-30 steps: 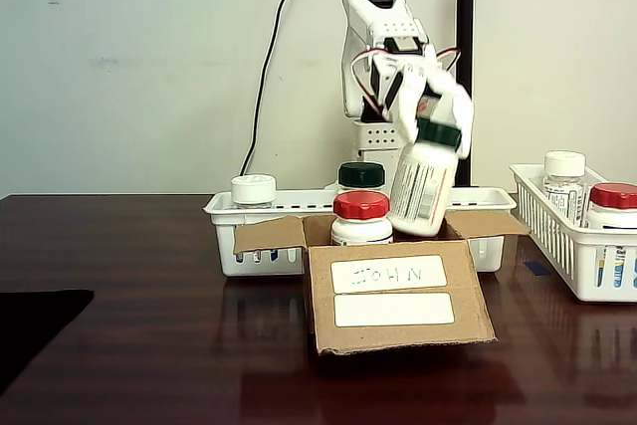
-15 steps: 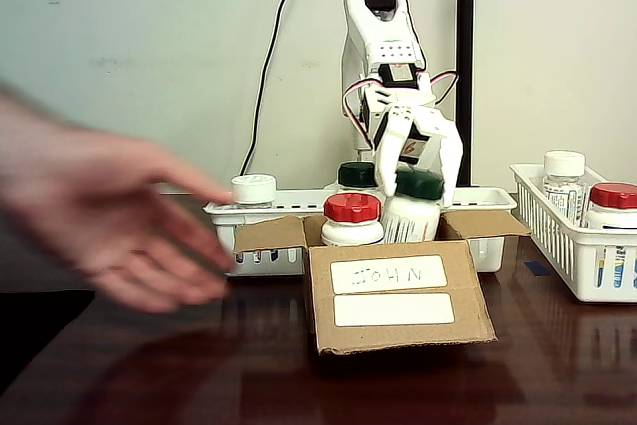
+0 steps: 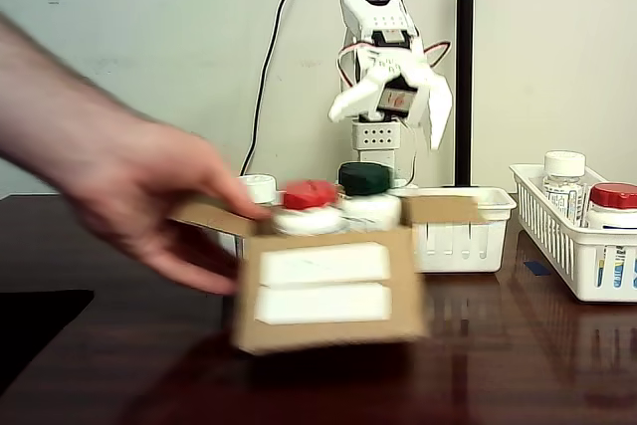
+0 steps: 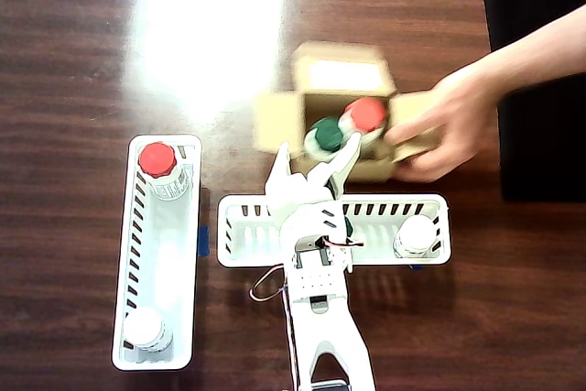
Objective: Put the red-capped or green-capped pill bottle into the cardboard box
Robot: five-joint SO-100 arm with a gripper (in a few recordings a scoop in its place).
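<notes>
- In the box [image 4: 322, 77], a green-capped bottle [image 4: 323, 135] stands upright, at 12 o'clock from the released, empty fingers [image 4: 314, 155] overhead.
- A hand [image 4: 446, 127] grips the box's 3 o'clock flap.

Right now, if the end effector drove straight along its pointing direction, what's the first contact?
Likely the green-capped bottle in the cardboard box. The open end effector points down toward it in the overhead view. Depth is unclear, and a person's hand holds the blurred box.
</notes>
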